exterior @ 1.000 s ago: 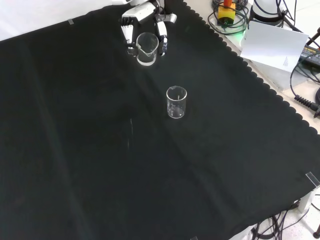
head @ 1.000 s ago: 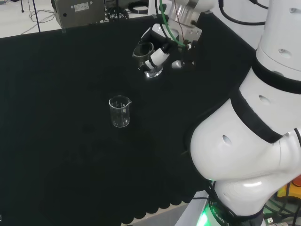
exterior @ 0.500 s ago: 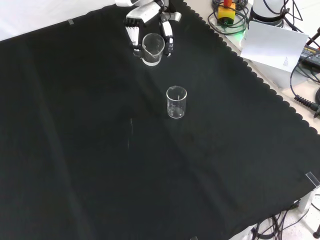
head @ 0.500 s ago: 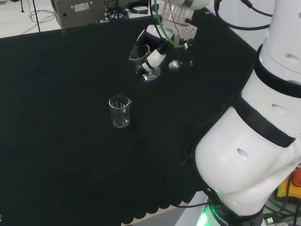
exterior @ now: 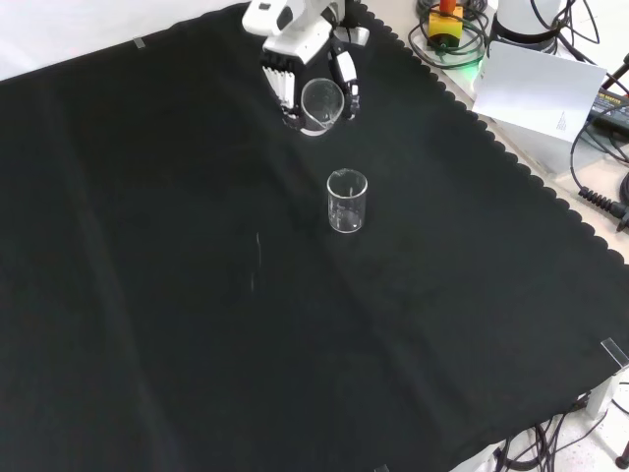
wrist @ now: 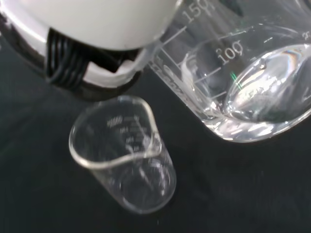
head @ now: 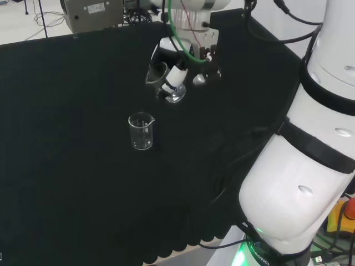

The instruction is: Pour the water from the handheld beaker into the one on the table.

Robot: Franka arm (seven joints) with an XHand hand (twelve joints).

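My hand (exterior: 300,49) grips a clear glass beaker (exterior: 321,105), fingers curled round it, tilted above the black cloth (exterior: 147,295). At its five o'clock in the front view, apart, a smaller clear beaker (exterior: 347,202) stands upright.

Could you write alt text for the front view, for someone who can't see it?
A robot hand holds a clear beaker above a black cloth, near a second clear beaker standing upright on it.

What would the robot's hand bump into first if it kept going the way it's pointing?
Probably the black cloth. The hand, curled round the held beaker, points downward; the standing beaker seems nearer the camera, though depth is unclear.
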